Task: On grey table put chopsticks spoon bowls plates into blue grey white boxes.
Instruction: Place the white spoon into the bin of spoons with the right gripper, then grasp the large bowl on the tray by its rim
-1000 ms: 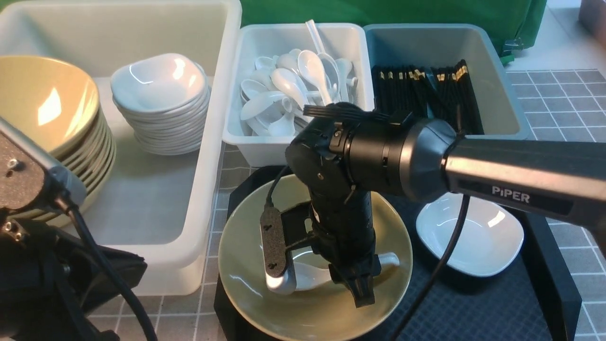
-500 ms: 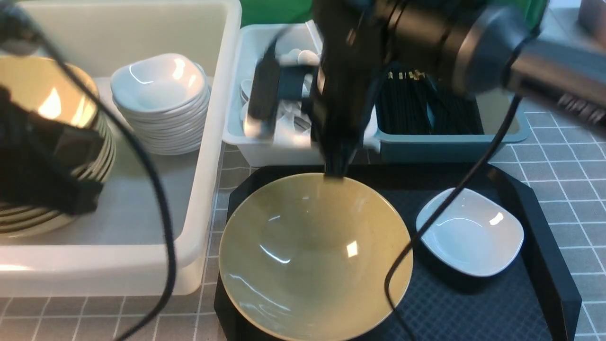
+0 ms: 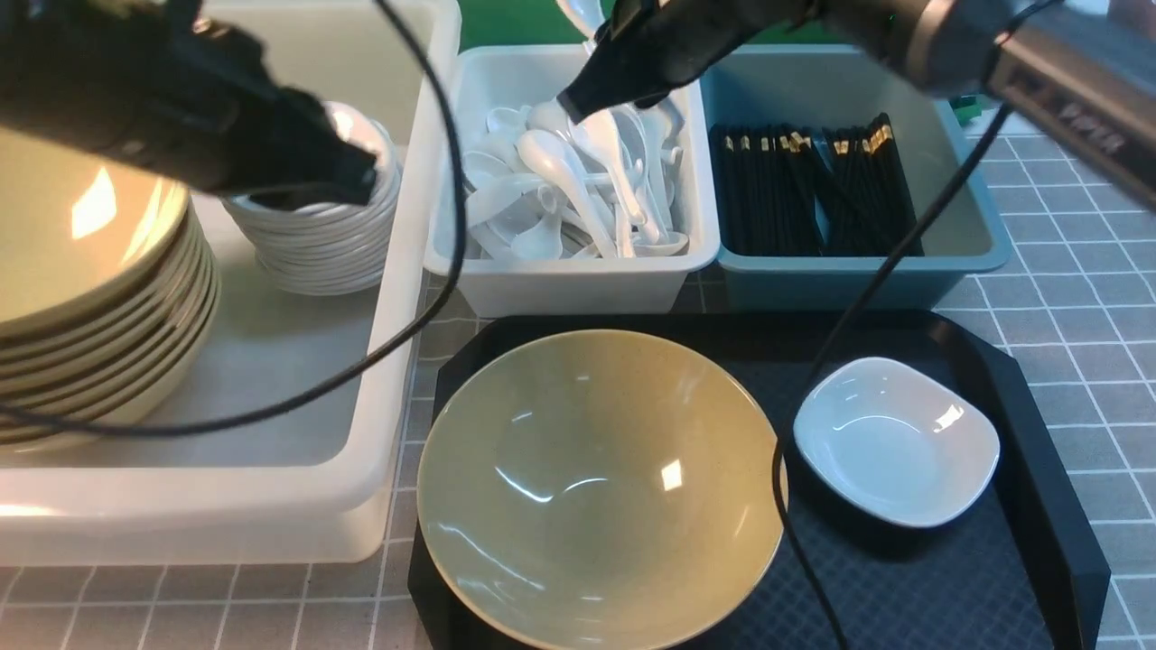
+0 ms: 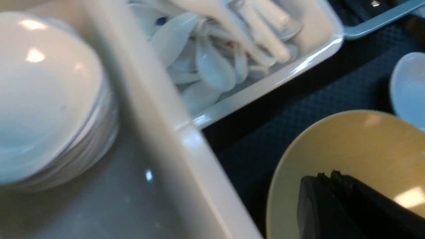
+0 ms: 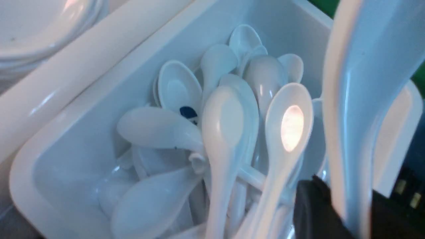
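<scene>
My right pincer (image 3: 573,101) clamps a white spoon (image 5: 358,99) over the white spoon box (image 3: 578,289). My left pincer (image 4: 328,176) is pressed together; empty.

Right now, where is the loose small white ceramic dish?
In the front view, the small white dish sits on the right of the black tray, beside the large yellow-green bowl.
</scene>
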Robot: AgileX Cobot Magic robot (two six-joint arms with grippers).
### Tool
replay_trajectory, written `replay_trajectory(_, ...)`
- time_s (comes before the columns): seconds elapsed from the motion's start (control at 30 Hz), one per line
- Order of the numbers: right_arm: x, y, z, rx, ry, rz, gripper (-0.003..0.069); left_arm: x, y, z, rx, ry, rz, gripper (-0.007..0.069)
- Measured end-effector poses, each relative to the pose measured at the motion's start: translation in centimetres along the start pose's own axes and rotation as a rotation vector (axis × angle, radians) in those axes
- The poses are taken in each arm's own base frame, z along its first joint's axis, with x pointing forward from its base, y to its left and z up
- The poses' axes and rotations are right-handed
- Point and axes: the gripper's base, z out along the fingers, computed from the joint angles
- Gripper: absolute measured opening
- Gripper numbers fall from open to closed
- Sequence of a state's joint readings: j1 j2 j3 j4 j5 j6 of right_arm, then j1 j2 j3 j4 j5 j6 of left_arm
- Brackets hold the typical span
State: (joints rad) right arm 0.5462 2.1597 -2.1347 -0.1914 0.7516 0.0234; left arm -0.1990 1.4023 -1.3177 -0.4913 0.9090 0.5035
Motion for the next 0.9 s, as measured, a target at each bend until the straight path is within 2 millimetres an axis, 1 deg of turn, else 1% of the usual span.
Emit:
replay_trajectory(0.03,0.2,0.1,0.6,-0.002,-0.004,0.019,0.0176,-0.1,0.0,0.3,0.019,-0.001,0.0,-0.0011)
replay_trajectory(0.07,0.3,0.2,1.1,-0.004,-0.02,0.034,0.0218,-0.3,-0.1,0.6,0.04,-0.004,0.001,-0.0011)
replay_trajectory(0.1,0.3,0.3,1.7,-0.007,-0.037,0.052,0.0283,-0.3,-0.2,0.8,0.063,-0.001,0.002,-0.0008)
replay_trajectory(0.13,0.4,0.4,2.1,-0.009,-0.046,0.063,0.0332,-0.3,-0.2,0.9,0.073,0.001,0.006,-0.0004)
replay_trajectory(0.17,0.4,0.5,2.2,-0.011,-0.057,0.067,0.0419,-0.3,-0.2,0.9,0.075,0.004,0.012,0.0006)
replay_trajectory(0.2,0.4,0.5,2.2,-0.011,-0.057,0.067,0.0432,-0.3,-0.2,0.9,0.075,0.003,0.012,0.0008)
replay_trajectory(0.23,0.3,0.4,2.0,-0.009,-0.054,0.079,0.0513,-0.3,-0.2,0.8,0.07,0.006,0.023,0.0029)
replay_trajectory(0.3,-0.1,0.0,1.3,-0.001,-0.032,0.088,0.0605,-0.2,-0.3,0.7,0.068,0.016,0.031,0.0076)
replay_trajectory(0.33,-0.1,0.0,1.1,-0.001,-0.029,0.089,0.0612,-0.2,-0.3,0.7,0.069,0.017,0.031,0.0081)
replay_trajectory(0.37,-0.4,-0.4,0.0,0.008,0.007,0.083,0.0651,0.0,-0.3,0.7,0.076,0.032,0.032,0.0136)
replay_trajectory(0.4,-0.7,-0.6,-1.0,0.014,0.031,0.065,0.0664,0.0,-0.5,0.7,0.084,0.044,0.034,0.0177)
replay_trajectory(0.47,-1.2,-1.2,-3.4,0.021,0.077,0.006,0.0669,0.3,-1.1,0.9,0.102,0.08,0.053,0.0272)
replay_trajectory(0.5,-1.2,-1.2,-3.7,0.022,0.094,0.001,0.0668,0.3,-1.1,0.9,0.102,0.084,0.059,0.0282)
replay_trajectory(0.57,-1.2,-1.8,-7.2,0.02,0.197,-0.078,0.0649,0.4,-2.7,1.8,0.129,0.151,0.129,0.0413)
replay_trajectory(0.6,-0.9,-1.9,-8.0,0.017,0.235,-0.09,0.0633,0.3,-3.1,2.3,0.126,0.173,0.153,0.0444)
replay_trajectory(0.63,-1.0,-1.9,-8.3,0.018,0.23,-0.091,0.0633,0.3,-3.3,2.3,0.131,0.177,0.157,0.0451)
replay_trajectory(0.67,-0.4,-2.0,-9.3,0.013,0.267,-0.103,0.0601,0.2,-4.2,3.5,0.128,0.218,0.193,0.0499)
replay_trajectory(0.7,0.0,-2.0,-9.7,0.011,0.283,-0.11,0.0584,0.1,-4.6,4.4,0.123,0.245,0.205,0.0515)
replay_trajectory(0.73,0.7,-2.0,-10.2,0.003,0.314,-0.113,0.0557,-0.1,-4.9,5.0,0.105,0.267,0.216,0.0526)
replay_trajectory(0.77,1.6,-1.9,-10.6,-0.007,0.343,-0.112,0.0535,-0.1,-5.3,6.2,0.084,0.307,0.23,0.0537)
replay_trajectory(0.8,1.9,-1.8,-10.8,-0.01,0.356,-0.112,0.0526,-0.2,-5.3,6.5,0.072,0.318,0.23,0.0538)
replay_trajectory(0.83,3.7,-1.5,-11.3,-0.038,0.412,-0.104,0.0494,-0.2,-5.5,8.0,0.034,0.369,0.24,0.054)
replay_trajectory(0.87,4.1,-1.4,-11.5,-0.043,0.426,-0.104,0.0486,-0.2,-5.5,8.2,0.028,0.373,0.24,0.054)
replay_trajectory(0.9,6.1,-1.1,-12.4,-0.075,0.48,-0.096,0.0459,-0.3,-5.2,9.8,-0.014,0.415,0.248,0.0542)
